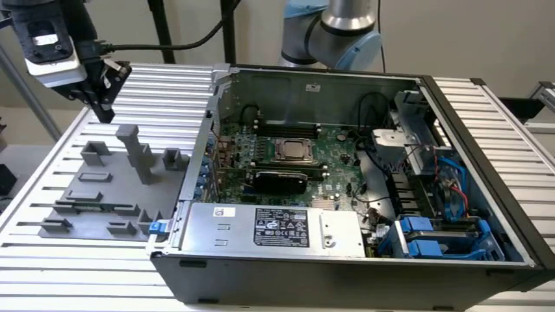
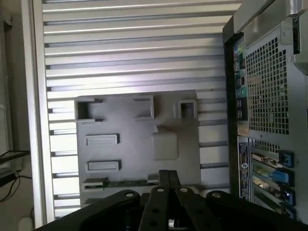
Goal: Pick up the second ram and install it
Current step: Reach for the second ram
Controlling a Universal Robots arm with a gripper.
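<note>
The claw is held clenched on nothing above the grey holder tray. The second ram is seated in a tray slot beneath the claw. The open computer case is set beyond, to the exterior view's right.

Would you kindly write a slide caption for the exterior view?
Pincer hovers above grey tray holding the ram stick, beside open computer case.

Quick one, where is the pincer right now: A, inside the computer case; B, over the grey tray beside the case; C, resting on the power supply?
B: the pincer hangs above the grey tray, outside the case, and the green memory stick lies in that tray.
</note>
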